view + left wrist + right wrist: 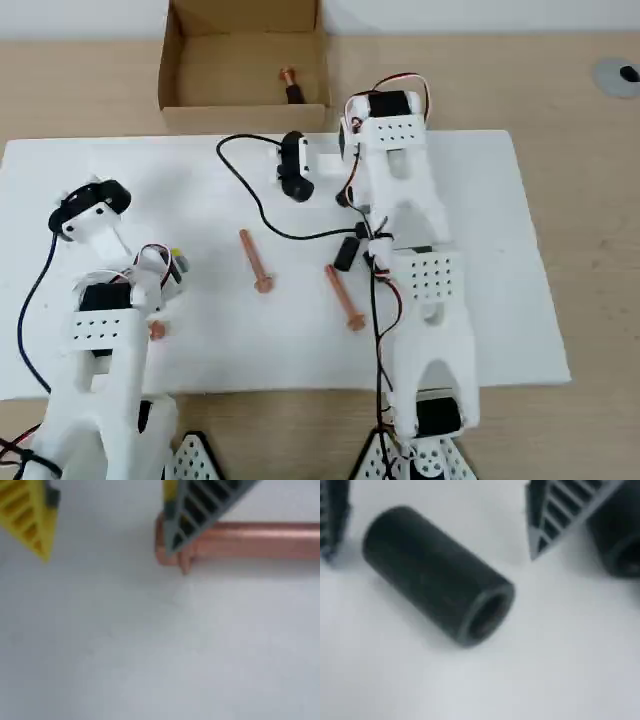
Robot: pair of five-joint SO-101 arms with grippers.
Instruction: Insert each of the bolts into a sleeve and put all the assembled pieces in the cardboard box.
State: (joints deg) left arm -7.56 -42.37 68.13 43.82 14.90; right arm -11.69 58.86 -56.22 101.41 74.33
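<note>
My left gripper [112, 555] stands open low over the white mat. A copper bolt [250, 540] lies flat just outside the gap, its head behind the grey finger [200, 510]. From above, this bolt [157, 329] sits beside the left gripper [165, 290]. My right gripper [432, 555] is open around a black sleeve [437, 575] lying on its side, and a second sleeve [620, 540] lies just past one finger. In the high view the right gripper [300, 168] is well in from the mat's far edge. Two loose bolts [255, 260] [344, 296] lie mid-mat.
The cardboard box [175, 70] stands beyond the mat's far edge and holds one bolt-and-sleeve piece [289, 85]. A black cable [250, 185] loops across the mat. A small black piece [347, 252] lies beside the right arm. The mat's [500, 200] right part is bare.
</note>
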